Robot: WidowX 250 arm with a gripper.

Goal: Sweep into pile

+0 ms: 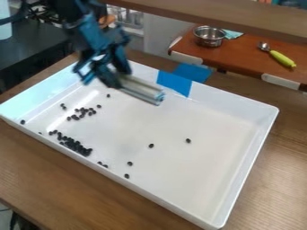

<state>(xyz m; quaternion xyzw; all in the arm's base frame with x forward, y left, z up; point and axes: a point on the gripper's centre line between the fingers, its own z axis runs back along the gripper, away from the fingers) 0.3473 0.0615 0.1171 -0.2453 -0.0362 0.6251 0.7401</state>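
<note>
Round black pellets (74,145) dot a white plastic tray (198,168); the blue pincer (113,77) grips a pale bar (142,92), presumably for sweeping.

Text — none readable | labels, numbers, signs — none readable

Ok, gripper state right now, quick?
Gripper: jaws closed on a pale, bar-like tool, at the far side of the white tray.
</note>
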